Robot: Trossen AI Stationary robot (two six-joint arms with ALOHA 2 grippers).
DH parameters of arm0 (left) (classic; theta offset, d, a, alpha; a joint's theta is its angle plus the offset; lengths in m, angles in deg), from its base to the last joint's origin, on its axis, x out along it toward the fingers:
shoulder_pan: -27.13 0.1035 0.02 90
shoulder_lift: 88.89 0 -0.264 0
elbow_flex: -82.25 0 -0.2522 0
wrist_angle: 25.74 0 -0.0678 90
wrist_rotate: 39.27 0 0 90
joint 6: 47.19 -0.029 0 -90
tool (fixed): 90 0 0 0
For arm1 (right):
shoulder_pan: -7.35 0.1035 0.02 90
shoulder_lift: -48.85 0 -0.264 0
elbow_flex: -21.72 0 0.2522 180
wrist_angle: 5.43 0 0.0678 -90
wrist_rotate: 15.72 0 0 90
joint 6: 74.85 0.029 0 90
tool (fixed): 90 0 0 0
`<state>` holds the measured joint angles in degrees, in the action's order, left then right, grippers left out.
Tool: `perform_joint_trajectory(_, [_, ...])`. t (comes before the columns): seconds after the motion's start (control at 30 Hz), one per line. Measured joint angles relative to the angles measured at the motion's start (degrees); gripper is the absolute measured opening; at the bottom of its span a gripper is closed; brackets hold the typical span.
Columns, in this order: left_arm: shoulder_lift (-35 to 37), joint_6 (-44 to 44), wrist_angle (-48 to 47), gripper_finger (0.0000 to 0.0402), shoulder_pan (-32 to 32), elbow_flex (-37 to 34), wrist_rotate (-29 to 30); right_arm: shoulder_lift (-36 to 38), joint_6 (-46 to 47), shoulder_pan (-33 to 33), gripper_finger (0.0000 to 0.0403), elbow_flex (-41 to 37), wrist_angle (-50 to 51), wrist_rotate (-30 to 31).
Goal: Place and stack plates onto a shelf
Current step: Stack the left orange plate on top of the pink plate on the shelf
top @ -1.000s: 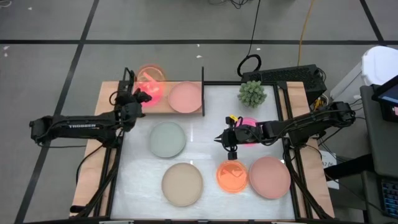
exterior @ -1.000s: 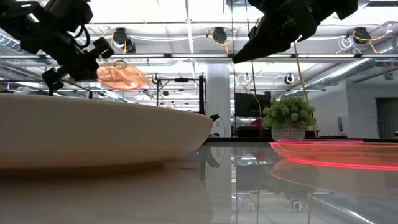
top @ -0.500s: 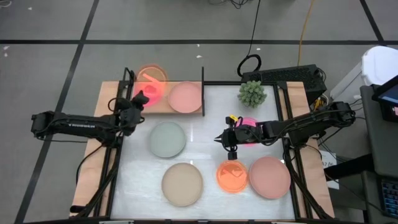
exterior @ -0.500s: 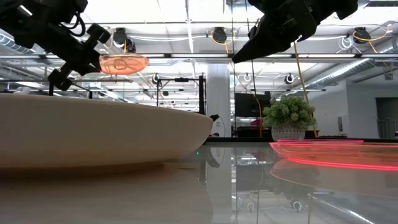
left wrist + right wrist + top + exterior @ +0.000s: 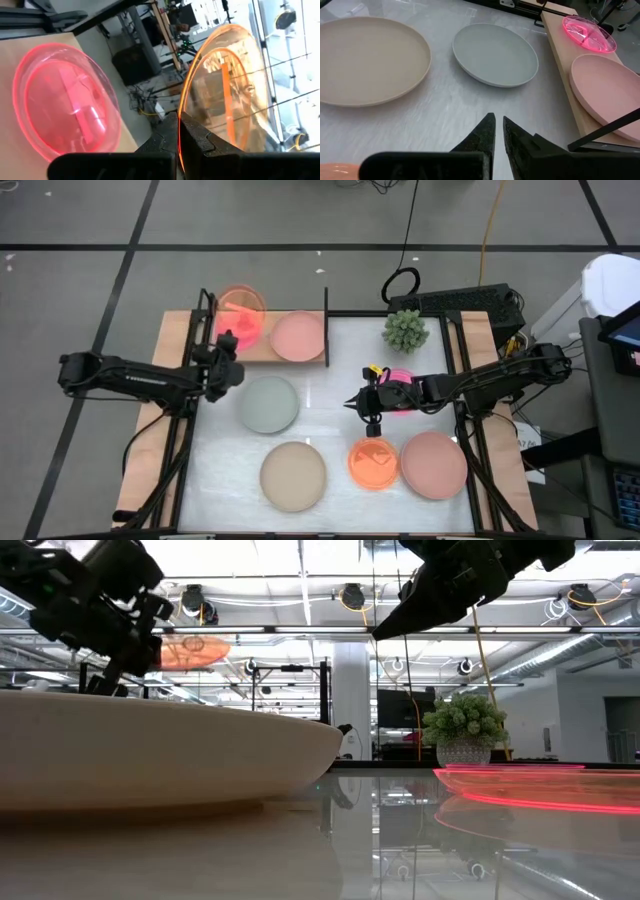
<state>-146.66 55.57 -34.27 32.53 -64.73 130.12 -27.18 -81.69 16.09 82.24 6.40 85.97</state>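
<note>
While the right gripper (image 5: 353,402) idles mid-table with fingers nearly together, the left gripper (image 5: 178,136) pinches the rim of a small orange plate (image 5: 227,90), tilted on edge. Just ahead of it, on the shelf (image 5: 255,348), lies the neon pink plate (image 5: 65,102), its likely stacking spot, I'd say.

Left tool (image 5: 178,131) clamped, right tool (image 5: 498,131) closed, idle.
</note>
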Motion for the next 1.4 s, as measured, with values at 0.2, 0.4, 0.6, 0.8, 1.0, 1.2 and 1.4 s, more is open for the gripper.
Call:
perform_joint_trajectory(0.2, [-3.7, 7.4, -4.6, 0.0008, 3.7, 0.0, -2.2, 0.0, 0.1, 0.0, 0.002, 0.0, 0.0, 0.0])
perform_joint_trajectory(0.4, [-5.3, 12.8, -10.4, 0.0008, 7.2, 0.0, -10.3, 0.0, 0.1, 0.0, 0.002, 0.0, 0.0, 0.0])
perform_joint_trajectory(0.6, [-5.3, 15.6, -11.6, 0.0008, 8.0, 0.0, -9.8, 0.0, -0.1, 0.4, 0.002, 0.0, 0.0, 0.0])
perform_joint_trajectory(0.8, [-5.3, 15.3, -13.3, 0.0008, 8.8, 0.0, -10.4, 0.0, -0.1, 0.4, 0.002, 0.0, 0.0, 0.0])
perform_joint_trajectory(1.0, [-5.3, 18.9, -17.1, 0.0008, 8.9, 0.0, -10.4, 0.0, 0.1, 0.4, 0.002, 0.0, 0.0, 0.0])
perform_joint_trajectory(1.2, [-5.3, 19.4, -17.6, 0.0008, 9.5, 0.0, -10.9, 0.0, 0.1, 0.4, 0.002, 0.0, 0.0, 0.0])
perform_joint_trajectory(1.4, [-5.3, 16.3, -17.7, 0.0015, 11.9, 0.0, -16.3, 0.0, 0.1, 0.4, 0.002, 0.0, 0.0, 0.0])
